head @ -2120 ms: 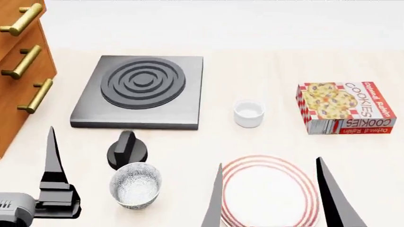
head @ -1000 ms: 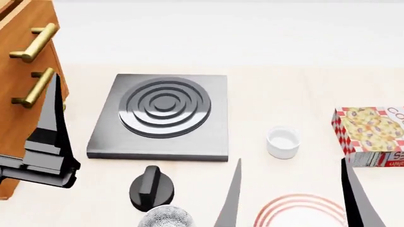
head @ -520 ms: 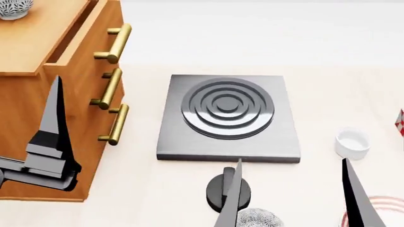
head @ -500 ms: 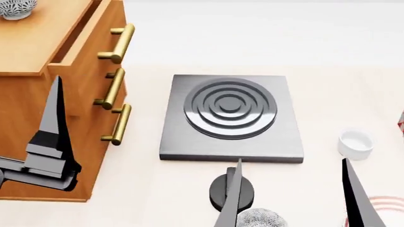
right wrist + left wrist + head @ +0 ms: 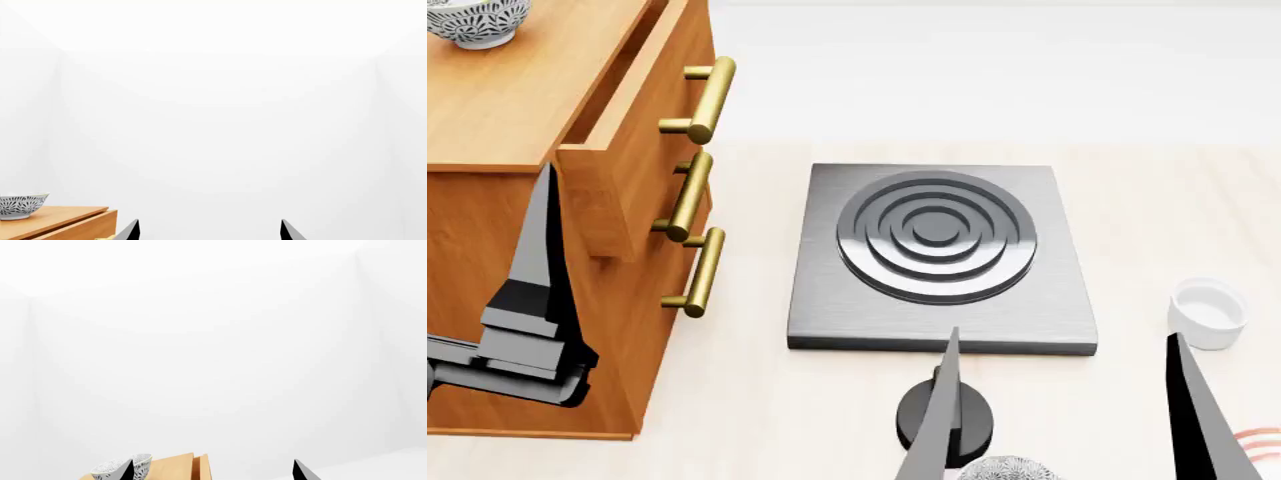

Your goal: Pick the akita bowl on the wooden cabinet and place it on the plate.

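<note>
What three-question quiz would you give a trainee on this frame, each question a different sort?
1. True or false: the akita bowl stands on top of the wooden cabinet.
2. Multiple choice: what sits just in front of the stove plate, nearer the robot? A) a cookie box B) a black knob C) a fork
3. Fill in: the right claw has its fingers spread and holds ____.

Key
1. True; it is at the far left corner of the head view.
2. B.
3. Nothing; both fingers show apart with empty space between them.
</note>
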Robot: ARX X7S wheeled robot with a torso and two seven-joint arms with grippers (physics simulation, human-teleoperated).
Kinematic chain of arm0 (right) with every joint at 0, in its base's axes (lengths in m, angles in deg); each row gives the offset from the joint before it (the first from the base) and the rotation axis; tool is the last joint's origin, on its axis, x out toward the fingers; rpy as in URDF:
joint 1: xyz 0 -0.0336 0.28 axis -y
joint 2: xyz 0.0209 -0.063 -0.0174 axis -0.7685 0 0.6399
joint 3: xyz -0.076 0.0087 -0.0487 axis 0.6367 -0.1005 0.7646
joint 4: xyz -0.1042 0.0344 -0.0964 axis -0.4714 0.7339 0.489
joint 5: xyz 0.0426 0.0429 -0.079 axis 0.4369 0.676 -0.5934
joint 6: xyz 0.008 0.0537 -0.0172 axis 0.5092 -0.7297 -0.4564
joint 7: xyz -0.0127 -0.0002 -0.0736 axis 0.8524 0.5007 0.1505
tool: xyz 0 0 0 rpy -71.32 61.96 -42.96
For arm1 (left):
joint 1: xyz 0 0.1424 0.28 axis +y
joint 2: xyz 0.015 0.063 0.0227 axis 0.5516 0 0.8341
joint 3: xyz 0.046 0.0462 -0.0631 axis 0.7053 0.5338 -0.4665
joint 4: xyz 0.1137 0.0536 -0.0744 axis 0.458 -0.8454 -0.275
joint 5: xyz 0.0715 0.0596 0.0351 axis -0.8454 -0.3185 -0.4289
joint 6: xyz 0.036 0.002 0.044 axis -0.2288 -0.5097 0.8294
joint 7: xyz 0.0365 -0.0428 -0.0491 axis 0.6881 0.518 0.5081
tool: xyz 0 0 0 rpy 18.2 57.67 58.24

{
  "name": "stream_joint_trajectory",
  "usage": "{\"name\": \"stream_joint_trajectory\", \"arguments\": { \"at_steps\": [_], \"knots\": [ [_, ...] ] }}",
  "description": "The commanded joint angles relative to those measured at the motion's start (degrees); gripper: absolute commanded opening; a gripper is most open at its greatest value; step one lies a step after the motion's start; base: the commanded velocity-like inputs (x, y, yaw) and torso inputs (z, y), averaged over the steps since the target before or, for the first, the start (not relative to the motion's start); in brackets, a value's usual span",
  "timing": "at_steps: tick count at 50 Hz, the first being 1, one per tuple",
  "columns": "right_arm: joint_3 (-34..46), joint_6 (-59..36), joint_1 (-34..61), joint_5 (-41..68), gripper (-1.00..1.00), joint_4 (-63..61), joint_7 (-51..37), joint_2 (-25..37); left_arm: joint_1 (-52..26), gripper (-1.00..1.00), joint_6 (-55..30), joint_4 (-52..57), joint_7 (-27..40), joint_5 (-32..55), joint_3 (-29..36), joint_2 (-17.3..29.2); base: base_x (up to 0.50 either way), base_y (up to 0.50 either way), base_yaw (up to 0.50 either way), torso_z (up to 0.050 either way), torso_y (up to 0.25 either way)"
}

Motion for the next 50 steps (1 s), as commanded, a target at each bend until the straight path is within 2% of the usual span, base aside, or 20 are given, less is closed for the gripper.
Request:
{"name": "stream_joint_trajectory", "arguments": {
  "at_steps": [1,17,21,26,50],
  "knots": [
    [-0.5,1.0,0.0,2.6,1.00,0.1,-0.9,1.1,0.2,1.00,0.4,-0.2,0.5,0.5,0.0,0.2,0.50,0.00,0.00,0.000,0.000],
    [0.0,0.4,0.4,2.0,1.00,0.1,-4.0,2.9,0.3,1.00,0.5,0.0,1.1,1.1,0.2,0.6,0.07,0.00,0.00,0.000,0.000],
    [2.7,-0.5,0.7,-3.1,1.00,0.1,-4.9,3.5,0.4,1.00,0.6,-0.1,1.3,1.3,0.2,0.7,0.02,0.22,0.00,0.000,0.000],
    [1.4,-1.0,1.0,-0.4,1.00,0.3,-5.0,3.1,0.4,1.00,0.7,-0.2,1.5,1.5,0.2,0.8,0.09,0.40,0.00,0.000,0.000],
    [1.3,-0.9,1.2,1.7,1.00,0.2,-6.6,4.3,0.5,1.00,1.1,-0.3,2.5,2.5,0.3,1.5,0.09,0.00,0.00,0.000,0.000]
  ]
}}
